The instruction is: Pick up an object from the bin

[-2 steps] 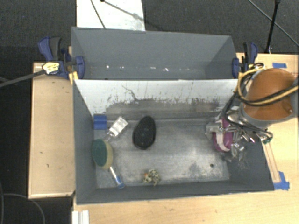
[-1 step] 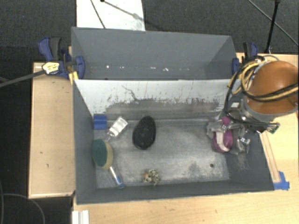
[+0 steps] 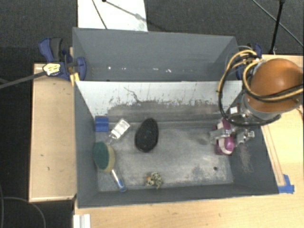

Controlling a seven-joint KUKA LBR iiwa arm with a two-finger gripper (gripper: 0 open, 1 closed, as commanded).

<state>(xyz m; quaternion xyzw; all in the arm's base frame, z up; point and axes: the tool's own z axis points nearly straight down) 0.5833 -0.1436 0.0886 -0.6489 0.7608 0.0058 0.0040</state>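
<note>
Low at the right side of the bin (image 3: pixel 156 56), close to its wall, the arm's fingers (image 3: pixel 217 136) pinched a small purple object (image 3: pixel 225 146), which seemed likely to slip from a shallow grip.

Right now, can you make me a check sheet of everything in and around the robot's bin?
Surface: grey metal bin, floor scuffed and scratched.
Job's things: purple thing at the right side, just under the gripper.
Clutter: black oval lump left of centre; blue block, clear little bottle, green round sponge and blue-tipped pen on the left; small speckled bit at the front.
Gripper: low over the purple thing; grasp cannot be told.
Cables: yellow and black loops on the wrist.
Surroundings: dark floor.
</note>
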